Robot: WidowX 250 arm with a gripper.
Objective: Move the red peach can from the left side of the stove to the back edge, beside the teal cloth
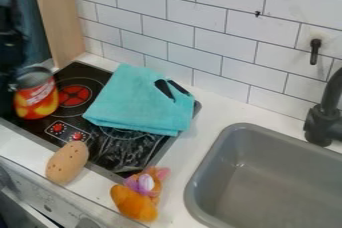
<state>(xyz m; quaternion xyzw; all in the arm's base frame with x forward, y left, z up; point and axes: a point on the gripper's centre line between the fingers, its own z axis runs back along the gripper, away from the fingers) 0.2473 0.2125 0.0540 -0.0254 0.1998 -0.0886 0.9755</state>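
Far left: my black arm (pixel 10 27) hung down at the view's edge, its black fingers (pixel 9 79) close against the left side of a red-and-yellow cylindrical metal can (pixel 37 98). Could not tell whether they were open or closed, or whether they had hold of it.

The can was near upright over the left side of the black glass stove top (pixel 91 79), beside the red-marked burner (pixel 74 95). I judged it the thing being worked. Its round, smooth wall called for an even squeeze across the middle, fingers level with each other; an off-centre pinch could have rolled or tipped it. Before any lift, a firm hold on both sides was worth confirming; for any setting down, base flat first, then a slow, straight release.

Nearer the front edge: a tan, oval, dotted toy potato (pixel 67 162), near enough that a low sideways sweep risked knocking it.

Mid-stove: a folded turquoise cloth (pixel 137 103), two dark oblong shapes at its upper right, nature unclear. Its loose edge could have snagged or unsteadied a can base; clearance over it seemed wise.

Next, an orange plush toy (pixel 138 198) with pink and purple parts, on the white worktop (pixel 179 158) by the stove's front corner. Farthest right, the grey sink basin (pixel 274 184) and black tap (pixel 324 117), well apart from the can.
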